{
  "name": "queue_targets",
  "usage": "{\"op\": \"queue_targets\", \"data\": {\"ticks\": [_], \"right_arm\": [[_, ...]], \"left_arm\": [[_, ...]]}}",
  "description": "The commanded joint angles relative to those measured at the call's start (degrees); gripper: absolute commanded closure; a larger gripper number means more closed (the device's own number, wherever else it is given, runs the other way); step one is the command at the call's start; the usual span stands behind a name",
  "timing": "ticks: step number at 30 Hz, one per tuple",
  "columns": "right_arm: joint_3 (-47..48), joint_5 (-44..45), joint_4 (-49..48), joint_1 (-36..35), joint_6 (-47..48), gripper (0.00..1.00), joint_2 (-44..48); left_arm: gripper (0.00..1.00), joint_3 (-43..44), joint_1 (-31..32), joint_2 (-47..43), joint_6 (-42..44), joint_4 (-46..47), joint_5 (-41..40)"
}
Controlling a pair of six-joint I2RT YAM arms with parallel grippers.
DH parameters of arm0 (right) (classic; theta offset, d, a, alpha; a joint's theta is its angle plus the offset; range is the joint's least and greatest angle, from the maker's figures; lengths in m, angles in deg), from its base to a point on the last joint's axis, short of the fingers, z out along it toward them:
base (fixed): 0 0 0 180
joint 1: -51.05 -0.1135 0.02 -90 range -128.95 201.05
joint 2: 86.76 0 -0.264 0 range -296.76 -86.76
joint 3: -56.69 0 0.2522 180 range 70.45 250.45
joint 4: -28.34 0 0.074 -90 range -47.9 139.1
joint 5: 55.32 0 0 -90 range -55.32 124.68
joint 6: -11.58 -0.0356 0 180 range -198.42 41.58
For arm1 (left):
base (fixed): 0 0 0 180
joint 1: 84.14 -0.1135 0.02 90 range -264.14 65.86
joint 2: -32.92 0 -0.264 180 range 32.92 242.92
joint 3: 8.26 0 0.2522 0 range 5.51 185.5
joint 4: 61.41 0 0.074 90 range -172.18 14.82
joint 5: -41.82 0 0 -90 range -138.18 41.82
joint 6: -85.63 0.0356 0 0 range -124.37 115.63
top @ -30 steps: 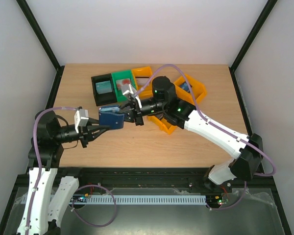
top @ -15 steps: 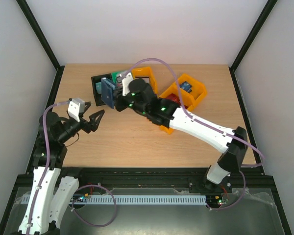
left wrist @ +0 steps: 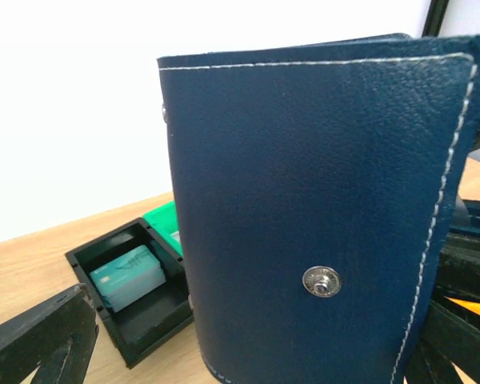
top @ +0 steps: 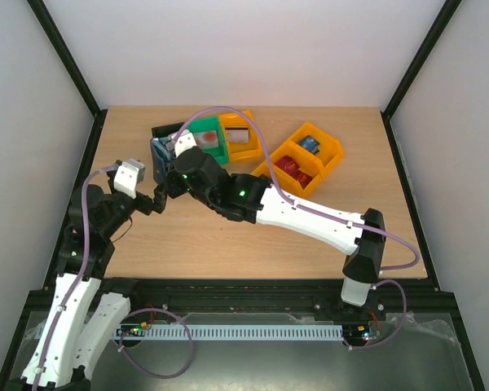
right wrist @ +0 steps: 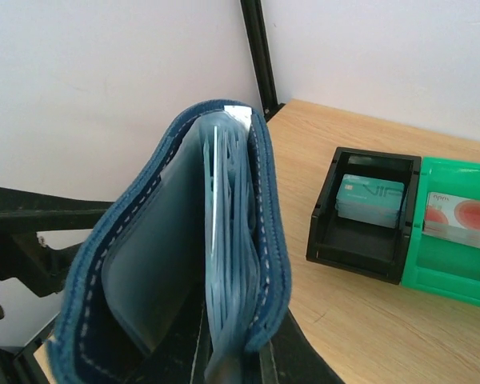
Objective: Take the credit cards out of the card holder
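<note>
Your right pincer (right wrist: pixel 232 364) pinches the card holder (left wrist: pixel 304 200) by its lower edge, holding it upright above the desk (top: pixel 253 244), near the black bin (right wrist: pixel 324 232) where a teal credit card (right wrist: pixel 370 200) lies. Your left pincer (top: pixel 155 200) is spread wide just beside the holder, facing its navy outside.

Little is legible. In the right wrist view the teal card (right wrist: pixel 371 200) lying in the black bin (right wrist: pixel 328 232) carries large pale letters that may read "VIP", though they are blurred. The red-and-white card (right wrist: pixel 462 220) in the green bin (right wrist: pixel 432 276), at 3 o'clock from the black one, bears one small dark word in its top left corner, too small to read.
</note>
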State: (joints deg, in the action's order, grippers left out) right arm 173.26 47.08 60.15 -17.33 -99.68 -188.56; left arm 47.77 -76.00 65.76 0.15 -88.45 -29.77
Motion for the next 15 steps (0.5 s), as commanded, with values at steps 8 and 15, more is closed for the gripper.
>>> {"op": "queue_targets", "data": {"ticks": [8, 15], "right_arm": [[-0.9, -8.7, 3.0, 3.7, 5.6, 0.98, 5.1], [-3.9, -18.0, 3.8, 7.6, 8.4, 0.99, 9.5]], "left_arm": [[0.08, 4.6, -1.7, -0.9, 0.7, -2.0, -8.8], [0.13, 5.4, -3.0, -1.9, -4.2, -2.5, -1.5]]}}
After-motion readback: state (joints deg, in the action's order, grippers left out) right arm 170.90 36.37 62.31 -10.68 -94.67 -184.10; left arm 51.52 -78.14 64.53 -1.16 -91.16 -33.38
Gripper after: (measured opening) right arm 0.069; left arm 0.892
